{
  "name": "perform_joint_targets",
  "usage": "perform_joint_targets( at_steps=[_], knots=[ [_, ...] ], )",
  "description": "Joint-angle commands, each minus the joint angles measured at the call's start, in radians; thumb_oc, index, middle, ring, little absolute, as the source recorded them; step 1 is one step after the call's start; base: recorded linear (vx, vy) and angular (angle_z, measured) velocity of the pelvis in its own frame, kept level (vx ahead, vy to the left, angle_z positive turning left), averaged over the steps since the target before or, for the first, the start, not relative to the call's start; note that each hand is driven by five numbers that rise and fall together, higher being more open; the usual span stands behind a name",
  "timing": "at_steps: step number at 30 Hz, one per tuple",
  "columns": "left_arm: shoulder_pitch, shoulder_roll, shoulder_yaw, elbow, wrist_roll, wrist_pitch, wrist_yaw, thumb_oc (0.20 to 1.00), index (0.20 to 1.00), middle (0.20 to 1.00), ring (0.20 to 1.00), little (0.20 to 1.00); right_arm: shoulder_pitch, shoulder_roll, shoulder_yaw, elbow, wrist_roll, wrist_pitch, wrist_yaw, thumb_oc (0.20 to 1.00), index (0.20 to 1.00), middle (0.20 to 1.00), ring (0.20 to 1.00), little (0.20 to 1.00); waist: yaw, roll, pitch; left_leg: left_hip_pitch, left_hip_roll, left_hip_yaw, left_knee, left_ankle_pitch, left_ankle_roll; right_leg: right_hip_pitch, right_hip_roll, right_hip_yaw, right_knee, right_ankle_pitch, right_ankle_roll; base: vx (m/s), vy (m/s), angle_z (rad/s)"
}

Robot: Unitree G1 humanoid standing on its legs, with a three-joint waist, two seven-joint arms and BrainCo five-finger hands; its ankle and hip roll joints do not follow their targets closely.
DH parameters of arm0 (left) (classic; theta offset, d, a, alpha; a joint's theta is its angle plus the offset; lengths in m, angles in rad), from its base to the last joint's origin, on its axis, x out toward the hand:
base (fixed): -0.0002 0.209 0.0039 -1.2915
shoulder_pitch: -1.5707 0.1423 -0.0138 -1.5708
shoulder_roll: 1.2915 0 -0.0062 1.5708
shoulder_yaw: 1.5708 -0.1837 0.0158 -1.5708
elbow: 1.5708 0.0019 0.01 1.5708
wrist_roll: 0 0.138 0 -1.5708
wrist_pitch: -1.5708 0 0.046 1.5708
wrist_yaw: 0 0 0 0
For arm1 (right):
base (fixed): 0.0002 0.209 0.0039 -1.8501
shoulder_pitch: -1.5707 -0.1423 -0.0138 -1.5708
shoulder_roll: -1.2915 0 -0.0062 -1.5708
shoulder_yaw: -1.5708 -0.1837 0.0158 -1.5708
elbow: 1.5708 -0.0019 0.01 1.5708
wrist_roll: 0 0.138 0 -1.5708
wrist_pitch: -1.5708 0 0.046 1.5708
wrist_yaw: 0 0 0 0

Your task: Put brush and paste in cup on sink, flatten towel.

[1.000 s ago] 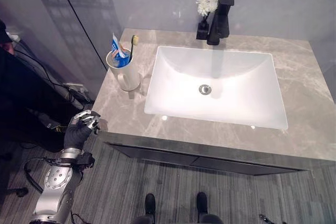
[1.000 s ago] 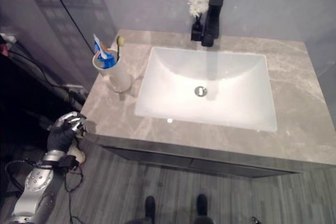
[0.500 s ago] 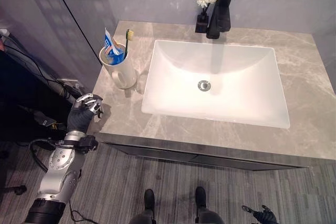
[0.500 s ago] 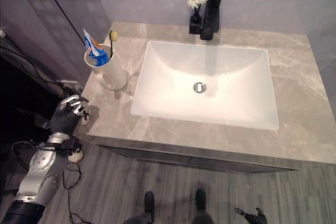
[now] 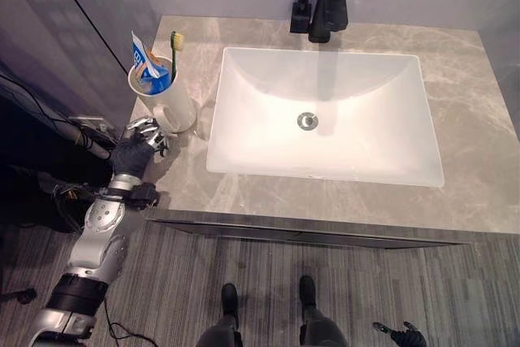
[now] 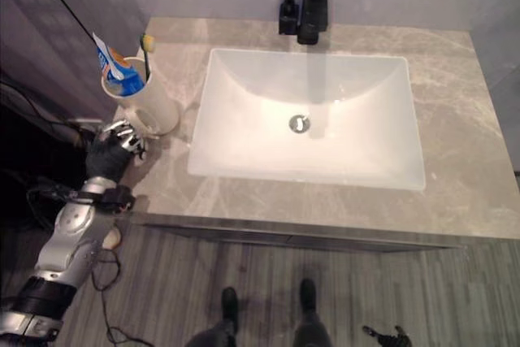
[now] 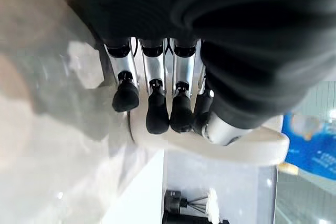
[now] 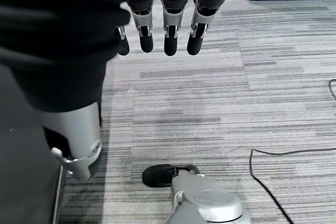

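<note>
Left hand, fingers curled and empty, sits just beside white cup holding yellow-headed toothbrush and blue paste tube on grey marble table. Right hand hangs relaxed, holding nothing.

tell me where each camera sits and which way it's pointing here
Left eye view: on the head, looking down at the sink and countertop; left hand by the cup.
Right eye view: beside it, looking down at the same scene; right hand at the bottom edge.
Left wrist view: on the left wrist, looking along curled fingers at the cup's rim.
Right wrist view: on the right wrist, facing the striped floor; relaxed fingers above it.
Shared: cup, toothpaste and faucet show in both eye views and the left wrist view.
</note>
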Motion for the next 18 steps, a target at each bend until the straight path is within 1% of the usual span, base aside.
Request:
perform_joint_targets(
  at_steps=[1, 10, 18],
  knots=[
    [-0.018, 0.031, 0.021, 0.043, 0.005, -0.032, 0.006, 0.2, 0.2, 0.2, 0.2, 0.2, -0.001, -0.013, 0.018, -0.007, 0.022, -0.004, 0.0, 1.0, 1.0, 1.0, 1.0, 1.0, -0.012, -0.005, -0.025, -0.032, 0.101, 0.002, 0.003, 0.037, -0.071, -0.018, -0.112, -0.022, -0.001, 0.093, 0.077, 0.0, 0.0, 0.0],
    [-0.059, 0.012, 0.007, 0.084, 0.023, -0.035, 0.025, 0.2, 0.2, 0.2, 0.2, 0.2, -0.005, -0.004, 0.037, -0.012, 0.017, -0.003, 0.003, 1.0, 1.0, 1.0, 1.0, 1.0, -0.022, -0.009, -0.027, -0.032, 0.107, 0.009, 0.003, 0.036, -0.074, -0.024, -0.109, -0.016, -0.001, 0.091, 0.077, 0.0, 0.0, 0.0],
    [-0.134, -0.009, -0.004, 0.161, 0.031, -0.042, 0.07, 0.2, 0.2, 0.2, 0.2, 0.2, -0.008, -0.004, 0.053, -0.02, 0.014, -0.003, -0.001, 1.0, 1.0, 1.0, 1.0, 1.0, -0.031, -0.014, -0.025, -0.037, 0.11, 0.011, 0.003, 0.038, -0.077, -0.034, -0.105, -0.015, -0.001, 0.091, 0.076, 0.0, 0.0, 0.0]
  ],
)
